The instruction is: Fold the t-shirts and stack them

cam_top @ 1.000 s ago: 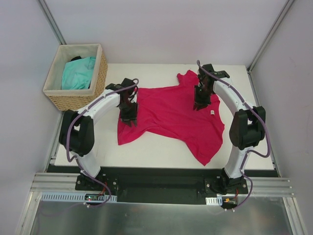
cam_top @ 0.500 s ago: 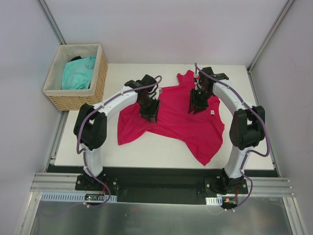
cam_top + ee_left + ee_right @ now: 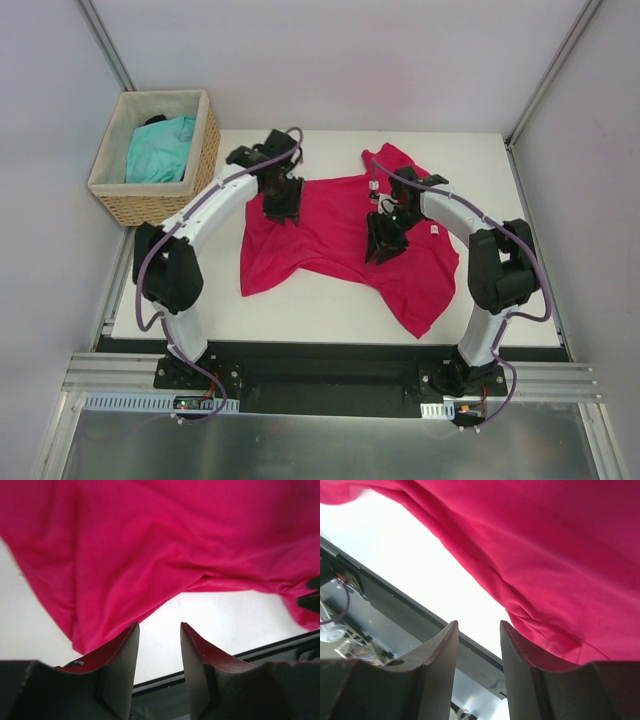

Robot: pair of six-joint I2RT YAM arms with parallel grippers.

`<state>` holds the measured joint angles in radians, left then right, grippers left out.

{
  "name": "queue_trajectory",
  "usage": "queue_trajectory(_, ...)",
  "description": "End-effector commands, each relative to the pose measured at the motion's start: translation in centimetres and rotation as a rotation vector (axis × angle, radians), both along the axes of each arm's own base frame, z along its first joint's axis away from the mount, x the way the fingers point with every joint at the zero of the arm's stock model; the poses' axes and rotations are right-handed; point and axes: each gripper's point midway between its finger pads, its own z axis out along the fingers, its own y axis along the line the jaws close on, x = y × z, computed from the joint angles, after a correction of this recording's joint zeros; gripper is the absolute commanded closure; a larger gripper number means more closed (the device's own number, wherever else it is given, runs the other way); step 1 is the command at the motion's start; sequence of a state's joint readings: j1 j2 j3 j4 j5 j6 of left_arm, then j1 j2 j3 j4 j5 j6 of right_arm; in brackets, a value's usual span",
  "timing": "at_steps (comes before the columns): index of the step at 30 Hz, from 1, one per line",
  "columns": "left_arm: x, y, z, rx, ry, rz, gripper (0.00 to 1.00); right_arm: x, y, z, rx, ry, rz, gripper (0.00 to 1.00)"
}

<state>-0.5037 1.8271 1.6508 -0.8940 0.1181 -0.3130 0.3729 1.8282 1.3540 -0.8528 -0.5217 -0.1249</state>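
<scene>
Flattening step: rumpled crimson-pink fabric t-shirt (image 3: 335, 235); left gripper (image 3: 283, 210), right gripper (image 3: 379, 248) above it, narrowly parted, empty; next probably needs edge grasps.

Crimson-pink t-shirt (image 3: 335, 232): soft matt cloth w/ creases. Turquoise t-shirt (image 3: 160, 148): same matt cloth. Basket (image 3: 205, 170): rough woven wicker. Table (image 3: 320, 310): smooth matt wht. Left arm (image 3: 210, 205): glossy wht plastic shell. Rail (image 3: 110, 378): brushed metal.

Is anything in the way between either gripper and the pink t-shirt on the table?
Nothing visible. The left gripper and right gripper are both open directly above the pink t-shirt, with only air between.
</scene>
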Motion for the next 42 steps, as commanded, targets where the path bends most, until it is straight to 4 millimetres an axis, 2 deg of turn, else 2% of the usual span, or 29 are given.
queue_trajectory(1,3.1,4.0,10.4,-0.128,-0.253,0.172,0.60,0.2,2.2,1.6,0.064,-0.111,0.110,0.58)
queue_trajectory(2,3.6,5.0,11.3,-0.163,-0.261,0.194,0.59,0.1,2.8,1.5,0.062,-0.114,0.131,0.59)
queue_trajectory(4,4.2,5.5,13.3,-0.206,-0.301,0.198,0.59,0.0,3.3,0.5,0.054,-0.095,0.154,0.60)
queue_trajectory(6,4.4,5.8,14.3,-0.232,-0.317,0.199,0.58,-0.1,4.2,0.1,0.051,-0.103,0.193,0.61)
queue_trajectory(8,4.3,5.8,14.3,-0.237,-0.315,0.192,0.58,-0.2,4.7,-0.7,0.029,-0.097,0.218,0.61)
queue_trajectory(13,3.1,5.6,13.3,-0.252,-0.270,0.197,0.59,0.7,5.5,-1.3,0.011,-0.111,0.245,0.63)
queue_trajectory(25,1.3,6.2,14.5,-0.262,-0.306,0.178,0.58,1.8,5.6,-3.0,-0.047,-0.135,0.290,0.67)
queue_trajectory(34,0.7,6.8,14.2,-0.251,-0.302,0.180,0.58,0.8,5.4,-4.2,-0.062,-0.095,0.306,0.69)
queue_trajectory(42,0.6,7.0,13.8,-0.239,-0.290,0.186,0.58,0.9,5.8,-4.0,-0.059,-0.087,0.316,0.70)
